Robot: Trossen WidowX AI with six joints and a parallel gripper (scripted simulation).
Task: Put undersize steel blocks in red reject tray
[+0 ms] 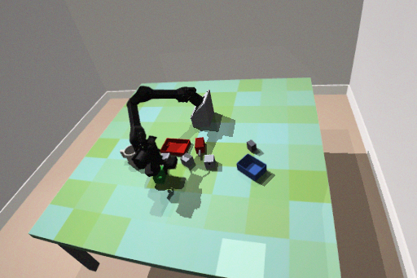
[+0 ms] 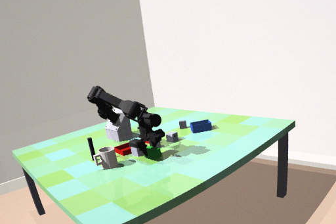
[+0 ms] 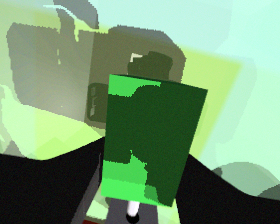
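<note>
My gripper (image 1: 161, 168) (image 3: 143, 141) is shut on the green GO gauge (image 1: 160, 175) (image 2: 153, 152) (image 3: 153, 125), low over the table. The gauge's pale pin (image 3: 133, 207) points at the dark hole of a grey steel block (image 2: 136, 150) (image 3: 119, 214). The tip is at or just short of the hole; how deep it reaches cannot be told. Two more steel blocks, one (image 1: 187, 161) in the middle and one (image 1: 209, 160) (image 2: 172, 136) to its right, stand on the table. A smaller-looking dark grey block (image 1: 252, 145) (image 2: 182, 124) stands behind the blue tray. The red tray (image 1: 176, 147) (image 2: 123, 150) shows no block inside.
A red block-like piece (image 1: 199, 144) stands right of the red tray. A blue tray (image 1: 252, 167) (image 2: 201, 126) lies at the right. A grey wedge-shaped body (image 1: 203, 114) (image 2: 118, 129) stands behind. A mug (image 1: 129, 152) (image 2: 108, 157) and an upright black bar (image 2: 91, 149) stand at the left.
</note>
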